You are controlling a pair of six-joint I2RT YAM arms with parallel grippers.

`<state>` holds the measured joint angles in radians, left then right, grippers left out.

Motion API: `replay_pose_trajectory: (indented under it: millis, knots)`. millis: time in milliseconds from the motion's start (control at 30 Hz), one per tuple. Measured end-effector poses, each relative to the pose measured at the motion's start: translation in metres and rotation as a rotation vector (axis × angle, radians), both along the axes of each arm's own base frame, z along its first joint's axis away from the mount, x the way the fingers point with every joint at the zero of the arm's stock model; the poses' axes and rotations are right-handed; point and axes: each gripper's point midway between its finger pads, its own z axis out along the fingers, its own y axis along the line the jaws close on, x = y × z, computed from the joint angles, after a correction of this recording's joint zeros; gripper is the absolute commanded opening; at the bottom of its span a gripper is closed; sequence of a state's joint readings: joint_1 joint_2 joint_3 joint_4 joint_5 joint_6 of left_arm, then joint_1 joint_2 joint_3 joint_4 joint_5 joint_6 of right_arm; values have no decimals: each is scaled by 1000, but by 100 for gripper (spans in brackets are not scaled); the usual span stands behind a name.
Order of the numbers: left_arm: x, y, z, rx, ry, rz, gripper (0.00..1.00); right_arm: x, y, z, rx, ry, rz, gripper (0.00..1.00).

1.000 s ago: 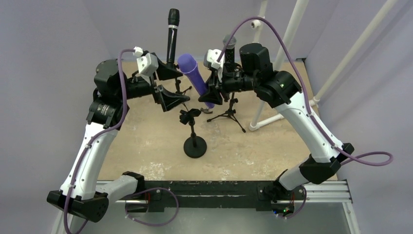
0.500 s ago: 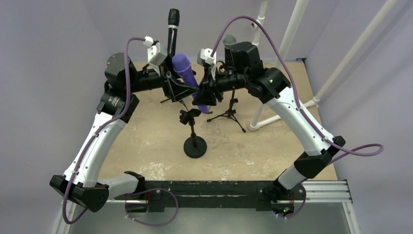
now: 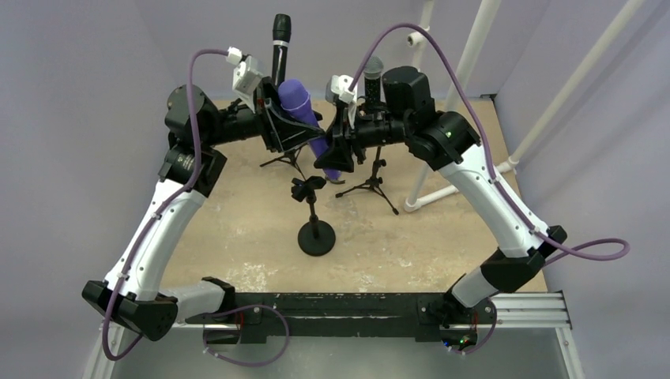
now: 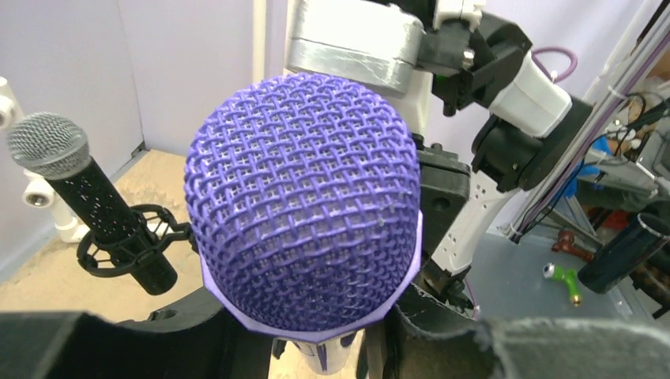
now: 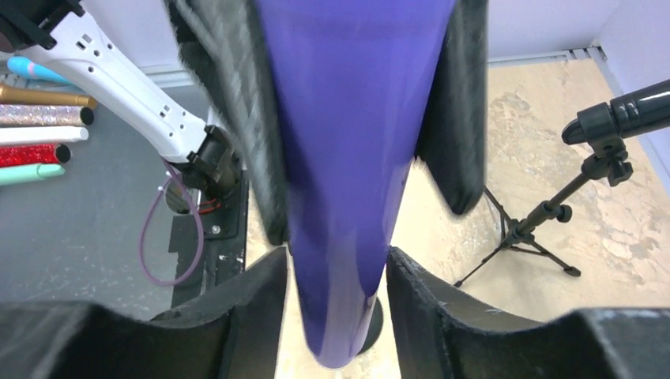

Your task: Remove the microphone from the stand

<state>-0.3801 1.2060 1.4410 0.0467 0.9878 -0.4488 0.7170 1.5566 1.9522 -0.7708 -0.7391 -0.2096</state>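
Removal looks effectively done. The purple microphone (image 3: 295,96) is held in the air, well clear of the empty round-base stand (image 3: 315,235) on the desk (image 3: 229,237). The right hand (image 5: 336,292) is opening around its lower body. The left hand (image 4: 308,335) appears closed on the neck under the head. Judged outstanding: setting it down.

Count: three microphones, three stands, two hands. The black microphone (image 3: 280,47) and the grey-headed microphone (image 3: 373,67) sit in their own stands.
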Motion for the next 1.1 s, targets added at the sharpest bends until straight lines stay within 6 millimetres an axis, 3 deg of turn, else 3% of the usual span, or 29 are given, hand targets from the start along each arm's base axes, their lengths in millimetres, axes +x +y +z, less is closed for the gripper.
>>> replay_pose_trajectory:
  millis: [33, 100, 300, 400, 467, 567, 633, 933, 1100]
  knots:
    - [-1, 1, 4, -6, 8, 1, 0, 0, -2, 2, 2, -9, -7, 76]
    - [2, 7, 13, -17, 13, 26, 0, -2, -5, 7, 6, -19, -18, 89]
    - [14, 52, 50, 6, -29, 235, 0, -12, -26, 34, 41, -113, -65, 94]
    - [16, 80, 48, 60, -44, 378, 0, -18, -37, 46, 55, -161, -88, 94]
    - [18, 99, 36, 117, -36, 479, 0, -21, -44, 51, 59, -187, -105, 94]
    - [24, 123, 6, 220, 5, 603, 0, -22, -51, 50, 49, -210, -128, 95]
    - [32, 139, -26, 290, 60, 677, 0, -20, -54, 45, 34, -215, -144, 95]
    - [65, 188, -214, 667, 526, 774, 0, -7, -55, 7, -53, -177, -185, 95]
    - [72, 208, -290, 816, 785, 733, 0, -2, -56, -12, -95, -157, -199, 95]
